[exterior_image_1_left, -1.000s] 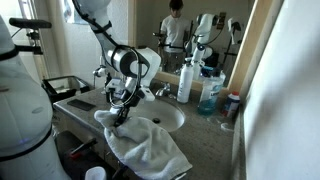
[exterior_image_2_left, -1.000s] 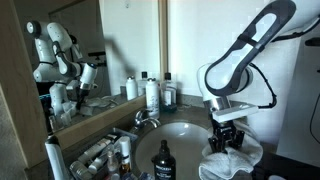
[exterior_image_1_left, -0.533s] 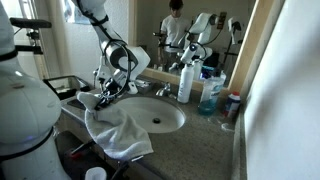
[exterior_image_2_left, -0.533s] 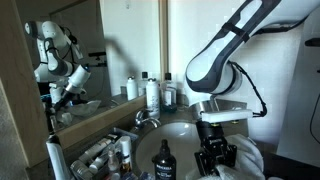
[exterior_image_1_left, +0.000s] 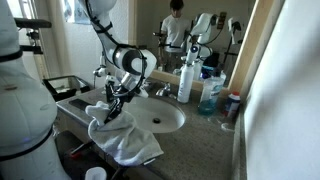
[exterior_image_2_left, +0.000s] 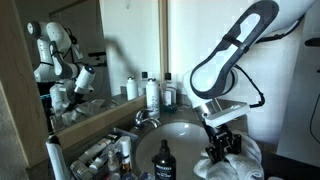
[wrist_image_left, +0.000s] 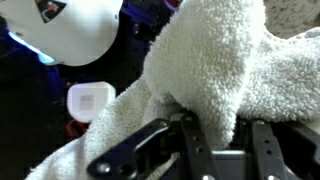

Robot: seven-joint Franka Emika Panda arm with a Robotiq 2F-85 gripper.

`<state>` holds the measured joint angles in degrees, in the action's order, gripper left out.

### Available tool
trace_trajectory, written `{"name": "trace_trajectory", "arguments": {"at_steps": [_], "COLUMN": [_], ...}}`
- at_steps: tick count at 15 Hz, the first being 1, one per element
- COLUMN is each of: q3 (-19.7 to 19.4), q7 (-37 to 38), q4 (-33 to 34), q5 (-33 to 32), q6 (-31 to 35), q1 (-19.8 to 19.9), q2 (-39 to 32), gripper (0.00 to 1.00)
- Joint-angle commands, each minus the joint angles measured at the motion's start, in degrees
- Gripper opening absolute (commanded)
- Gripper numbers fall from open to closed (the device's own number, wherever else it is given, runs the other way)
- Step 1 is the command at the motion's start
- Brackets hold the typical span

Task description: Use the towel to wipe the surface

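A white terry towel hangs from my gripper and drapes over the front edge of the speckled vanity counter, beside the white oval sink basin. In an exterior view the towel bunches under the gripper at the sink's near rim. In the wrist view the towel fills much of the frame and a fold runs down between the black fingers. The gripper is shut on the towel.
A faucet stands behind the basin. Bottles and a blue container stand by the mirror. More bottles line the mirror side, and a dark pump bottle stands in front. A white cap shows below.
The gripper with the towel swung toward the counter's left edge, then came back toward the sink. The towel now hangs more bunched under the gripper.
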<state>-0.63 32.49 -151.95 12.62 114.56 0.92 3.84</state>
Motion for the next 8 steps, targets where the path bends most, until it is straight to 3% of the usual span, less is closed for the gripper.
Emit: {"name": "trace_trajectory", "arguments": {"at_steps": [1, 5, 8], "q3": [-2.12, -4.83, -5.14], "q7": [6.36, 12.66, 14.92], "q4": [-0.66, -2.54, -3.66], "q5": [-8.64, -17.69, -19.01], "q6": [-1.82, 2.6, 7.93], "q1": [3.41, 6.68, 6.97], "q2": [0.47, 0.94, 1.13], "gripper": [0.07, 0.07, 0.07]}}
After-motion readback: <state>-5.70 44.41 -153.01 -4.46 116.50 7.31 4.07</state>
